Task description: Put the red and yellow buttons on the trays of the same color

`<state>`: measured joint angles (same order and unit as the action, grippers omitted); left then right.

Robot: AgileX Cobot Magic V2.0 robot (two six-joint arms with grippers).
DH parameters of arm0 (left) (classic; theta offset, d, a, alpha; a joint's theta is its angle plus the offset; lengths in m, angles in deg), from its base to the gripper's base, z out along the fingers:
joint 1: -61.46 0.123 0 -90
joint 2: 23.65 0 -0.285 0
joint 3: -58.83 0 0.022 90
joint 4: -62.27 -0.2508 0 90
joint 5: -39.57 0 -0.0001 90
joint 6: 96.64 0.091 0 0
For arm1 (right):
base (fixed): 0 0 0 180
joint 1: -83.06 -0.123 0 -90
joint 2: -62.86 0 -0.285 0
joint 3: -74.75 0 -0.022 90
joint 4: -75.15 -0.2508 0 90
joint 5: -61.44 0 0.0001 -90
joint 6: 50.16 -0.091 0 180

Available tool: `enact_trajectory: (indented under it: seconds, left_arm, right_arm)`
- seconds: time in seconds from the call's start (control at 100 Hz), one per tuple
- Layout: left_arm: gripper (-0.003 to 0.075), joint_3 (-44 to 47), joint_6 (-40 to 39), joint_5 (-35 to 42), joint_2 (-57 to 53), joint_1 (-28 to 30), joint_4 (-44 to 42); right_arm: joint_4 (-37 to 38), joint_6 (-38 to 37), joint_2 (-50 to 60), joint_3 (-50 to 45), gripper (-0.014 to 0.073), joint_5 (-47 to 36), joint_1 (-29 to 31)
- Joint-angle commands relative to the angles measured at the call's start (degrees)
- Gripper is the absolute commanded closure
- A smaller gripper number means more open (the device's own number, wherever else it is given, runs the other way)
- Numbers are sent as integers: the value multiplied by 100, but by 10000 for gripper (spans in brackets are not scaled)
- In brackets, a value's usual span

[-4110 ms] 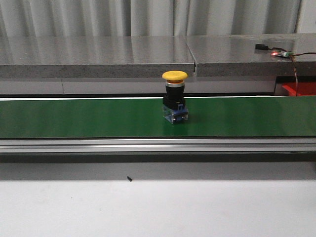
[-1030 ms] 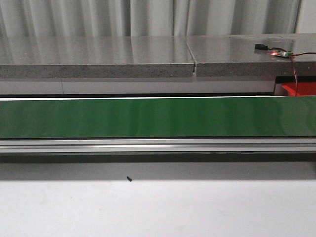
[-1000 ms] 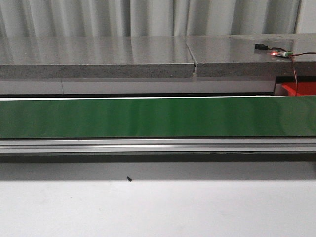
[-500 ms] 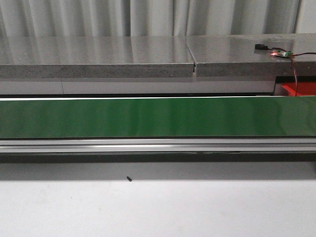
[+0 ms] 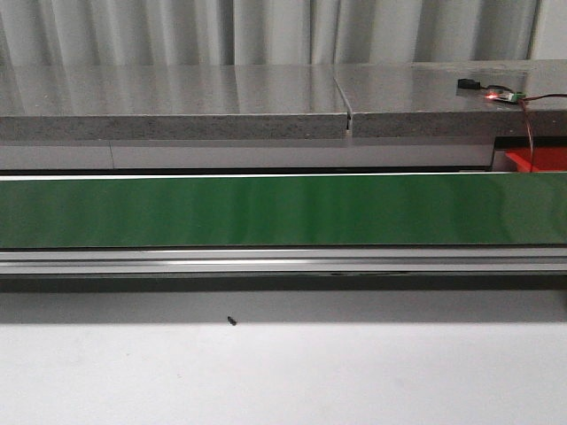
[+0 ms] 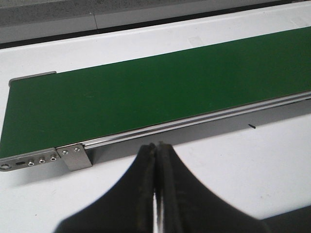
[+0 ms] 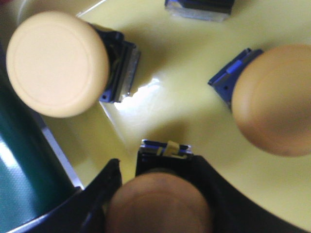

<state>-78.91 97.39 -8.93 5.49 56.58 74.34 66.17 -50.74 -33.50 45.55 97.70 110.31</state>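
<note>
Green conveyor belt (image 5: pixel 266 211) lies bare; our right gripper (image 7: pixel 158 194) clamps a yellow button (image 7: pixel 158 204) over the yellow tray (image 7: pixel 184 107), risking knocking neighbours at upper left; left gripper (image 6: pixel 155 155) shut, empty.

The long green conveyor belt (image 5: pixel 283 210) runs left to right across the white table (image 5: pixel 283 372), with the grey stone counter (image 5: pixel 177 102) behind it and a small circuit board (image 5: pixel 501 95) on the counter's right end. In the right wrist view, three yellow mushroom-head buttons (image 7: pixel 57 63) (image 7: pixel 272 99) (image 7: pixel 158 204) stand on the yellow tray (image 7: pixel 170 107), beside the belt's edge, the nearest one between the right gripper (image 7: pixel 158 194) fingers.
</note>
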Motion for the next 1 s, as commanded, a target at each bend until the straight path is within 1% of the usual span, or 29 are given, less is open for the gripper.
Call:
enact_trajectory:
  seconds: [0.0, 0.05, 0.12, 0.32, 0.51, 0.56, 0.63, 0.77, 0.83, 0.94, 0.99]
  left_arm:
    - [739, -135, 0, 370, 40, -45, 121]
    - [739, -135, 0, 370, 40, -45, 121]
    - [739, -135, 0, 370, 40, -45, 121]
    - [739, -135, 0, 370, 40, -45, 121]
    - [739, -135, 0, 370, 40, -45, 121]
    - [739, -135, 0, 370, 40, -45, 121]
    - [739, -135, 0, 370, 40, -45, 121]
    - [739, -135, 0, 370, 40, -45, 121]
    - [739, -135, 0, 370, 40, -45, 121]
    - [739, -135, 0, 370, 40, -45, 121]
    - [739, -135, 0, 370, 40, -45, 121]
  right_arm:
    - [-36, -3, 163, 125, 244, -142, 29]
    - [-36, -3, 163, 125, 157, -142, 29]
    - [-36, -3, 163, 125, 95, -142, 29]
    - [-36, -3, 280, 123, 92, -142, 29]
    - [-28, -3, 740, 92, 99, -168, 10]
    - [-28, -3, 896, 92, 127, -179, -8]
    - [-12, -3, 1153, 92, 200, -173, -84]
    - [176, -3, 1731, 92, 396, -227, -368]
    - [213, -3, 2011, 92, 499, -268, -565]
    - [309, -3, 2373, 92, 636, -276, -852]
    - [322, -3, 2528, 92, 685, -280, -991]
